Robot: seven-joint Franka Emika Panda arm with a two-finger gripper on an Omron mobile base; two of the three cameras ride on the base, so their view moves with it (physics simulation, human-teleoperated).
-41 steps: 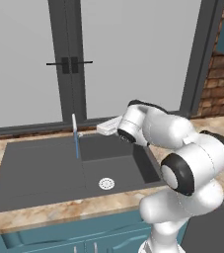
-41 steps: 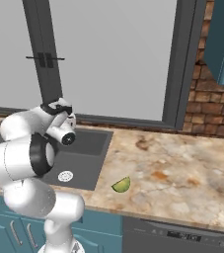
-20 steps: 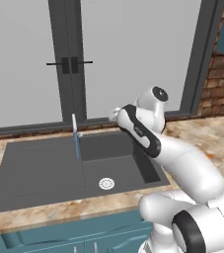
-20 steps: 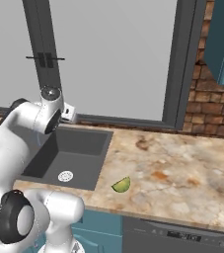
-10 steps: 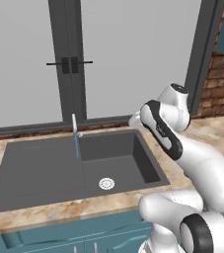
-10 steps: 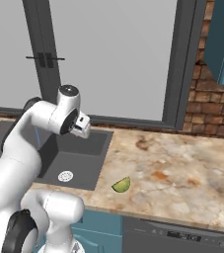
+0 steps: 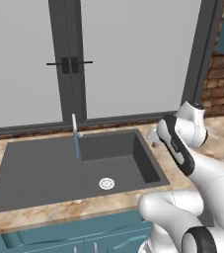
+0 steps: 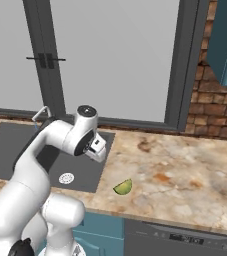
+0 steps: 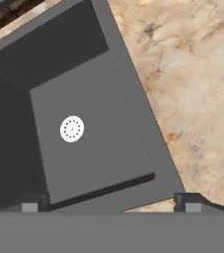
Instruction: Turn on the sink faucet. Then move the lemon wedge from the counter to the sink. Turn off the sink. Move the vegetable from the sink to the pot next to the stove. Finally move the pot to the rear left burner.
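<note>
The pincer [image 8: 101,151], jaws wide and empty, has swung away from the faucet [image 7: 75,132] to the sink [image 8: 15,140] edge; the lemon wedge [image 8: 123,187] lies just beyond it on the surface [image 8: 185,170], likely next.

A rendered home kitchen: a wide dark grey rectangular sink [image 7: 44,173] set in a beige, orange-marbled stone tabletop [image 8: 185,165] over teal cabinet fronts [image 7: 84,239], beside a red-brown brick wall [image 8: 212,112].

White arm bent forward, tool [image 8: 99,151] angled downward, jaws spread wide
</note>
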